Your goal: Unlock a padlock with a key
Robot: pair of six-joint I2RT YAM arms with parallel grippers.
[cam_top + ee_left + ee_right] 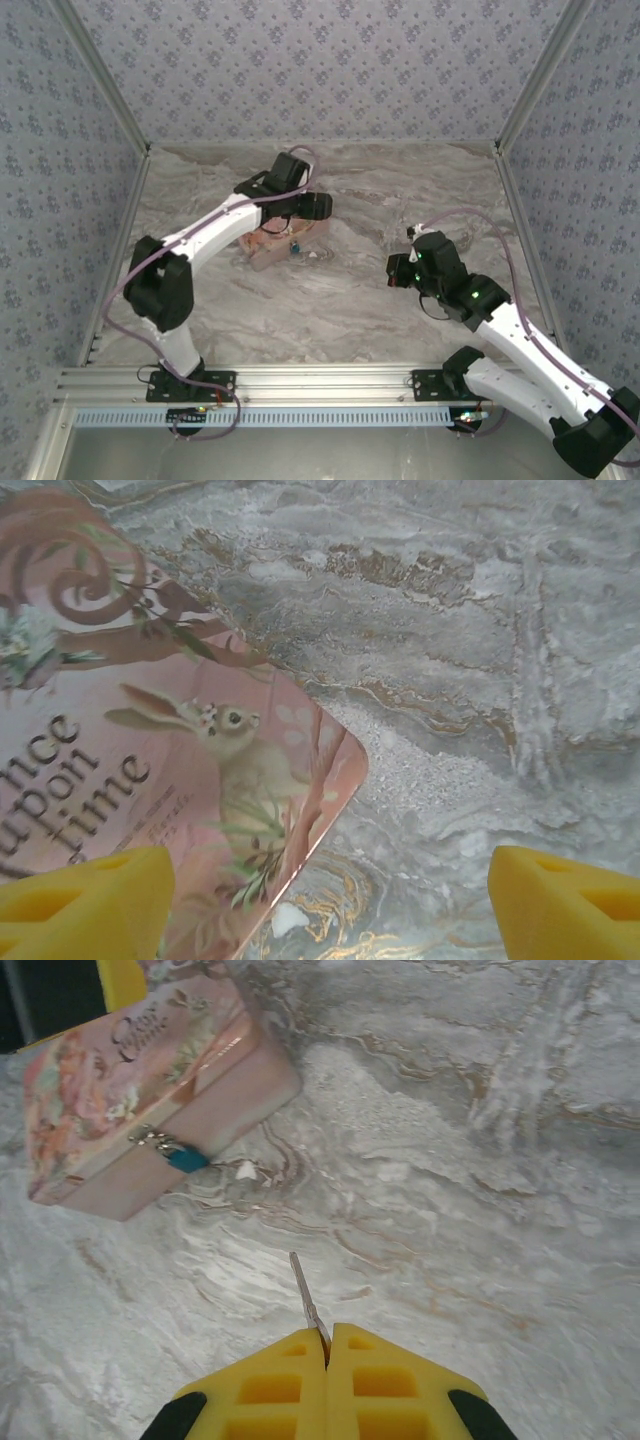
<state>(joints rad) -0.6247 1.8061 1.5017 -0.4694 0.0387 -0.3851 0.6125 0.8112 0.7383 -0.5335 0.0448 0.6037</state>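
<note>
Our right gripper (pixel 327 1338) pinches the thin silvery key (pixel 305 1290); left gripper (pixel 328 905) gapes empty. We should aim the blade slowly at the small teal padlock (pixel 187 1159), eleven o'clock.

pink box (pixel 262 742) lid, partly cut-off script "nce upon Time"

1. Marbled grey and white with tan-gold veins: the table (pixel 330 310).
2. Pink, with a pale rabbit, flowers, brown swirls and dark lettering: the box (pixel 150 1070).
3. Teal-blue body, silvery shackle: the padlock (pixel 186 1159).
4. Pale silver: the key (pixel 306 1295).
5. Bright yellow: the left claw (pixel 328 905) and the right claw (pixel 328 1345).
6. White with black joints: the left arm (pixel 215 230) and the right arm (pixel 520 345).
7. Grey-blue with a small repeating floral print: the walls (pixel 300 70).
</note>
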